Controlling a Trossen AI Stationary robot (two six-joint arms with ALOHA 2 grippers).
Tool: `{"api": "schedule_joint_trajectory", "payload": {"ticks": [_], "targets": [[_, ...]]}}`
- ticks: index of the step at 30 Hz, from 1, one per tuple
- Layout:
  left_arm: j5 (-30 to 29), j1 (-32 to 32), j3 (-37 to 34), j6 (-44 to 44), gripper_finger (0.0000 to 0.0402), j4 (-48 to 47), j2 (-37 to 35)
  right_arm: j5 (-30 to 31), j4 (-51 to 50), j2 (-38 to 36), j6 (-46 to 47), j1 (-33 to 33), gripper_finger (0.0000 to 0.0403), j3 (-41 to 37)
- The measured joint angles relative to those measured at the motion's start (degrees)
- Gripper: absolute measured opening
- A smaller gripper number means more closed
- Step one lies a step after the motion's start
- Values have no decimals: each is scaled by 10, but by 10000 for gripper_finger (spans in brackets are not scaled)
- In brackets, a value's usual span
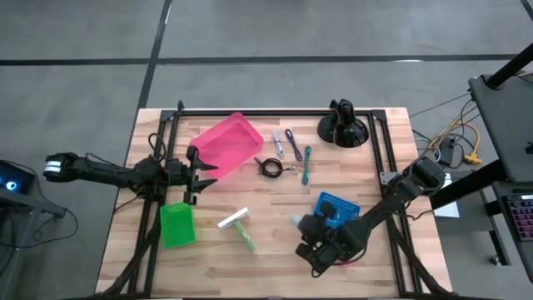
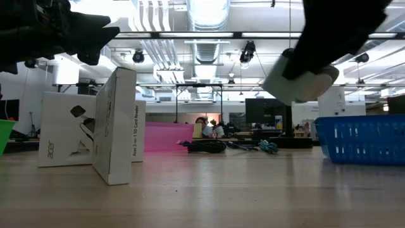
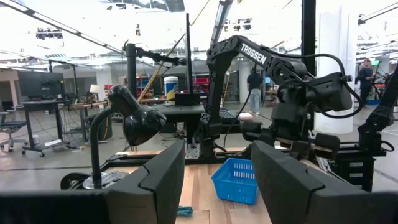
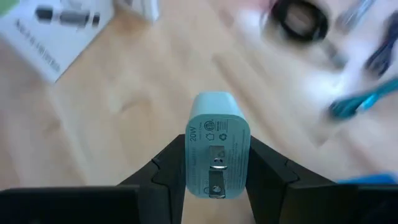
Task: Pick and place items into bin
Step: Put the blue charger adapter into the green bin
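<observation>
My right gripper (image 4: 217, 163) is shut on a small pale-teal plug block (image 4: 217, 121) and holds it above the table, just left of the blue bin (image 1: 340, 205). The low view shows the block (image 2: 297, 81) well clear of the wood. A black coiled cable (image 1: 268, 167) and thin white, dark-blue and teal bundled cables lie flat on the table farther back. A white-and-green box (image 1: 236, 222) lies near the middle. My left gripper (image 1: 193, 171) waits open at the table's left, holding nothing. My right gripper pinches the plug block's two narrow sides (image 4: 190, 163) between its two fingers (image 4: 168, 168). The fingers slant downward toward the table. The block's rounded end sticks out past the fingertips and its labelled face with a metal prong faces up. The block is lifted clear.
A pink bin (image 1: 226, 143) stands at the back left and a green bin (image 1: 176, 225) at the near left. A black domed desk lamp (image 1: 343, 127) stands at the back right. Bare wood lies along the near edge.
</observation>
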Motion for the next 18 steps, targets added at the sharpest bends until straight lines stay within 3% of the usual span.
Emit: {"api": "schedule_joint_trajectory", "payload": {"ticks": [8, 18], "targets": [[0, 0, 0, 0, 171, 0, 0, 123, 90, 0, -135, -11, 114, -13], [0, 0, 0, 0, 171, 0, 0, 155, 126, 0, -194, -45, 115, -33]]}}
